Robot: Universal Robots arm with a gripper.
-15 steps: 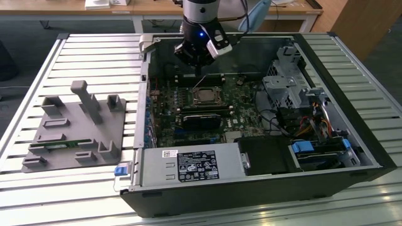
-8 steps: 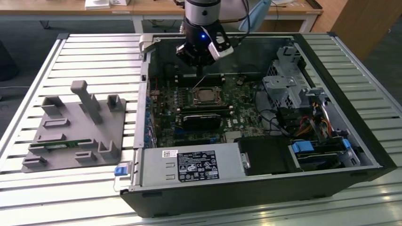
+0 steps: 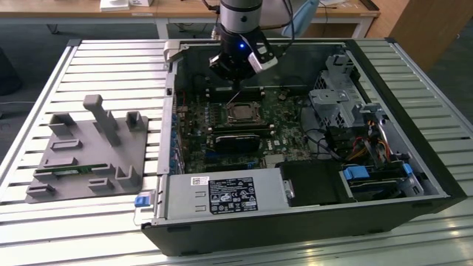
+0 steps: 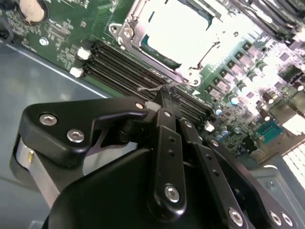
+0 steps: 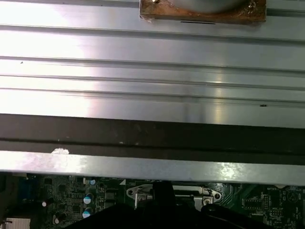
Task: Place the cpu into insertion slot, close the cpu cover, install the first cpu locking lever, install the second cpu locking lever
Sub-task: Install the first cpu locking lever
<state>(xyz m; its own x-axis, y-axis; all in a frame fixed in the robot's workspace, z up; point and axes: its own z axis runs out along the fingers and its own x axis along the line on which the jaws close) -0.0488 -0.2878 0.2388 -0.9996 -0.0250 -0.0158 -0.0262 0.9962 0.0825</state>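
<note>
In the second wrist view the gripper is seen with its jaws drawn together beside a thin wire locking lever; the cpu is seated under the cpu cover in the insertion slot, just beyond the jaws; the lever's long axis runs along the socket's near edge.

One arm, one pincer. One open case on the worktop — inside it one board, one cpu and one cover. Beside the case — one grey fixture. Four memory slots run together in the second wrist view.
</note>
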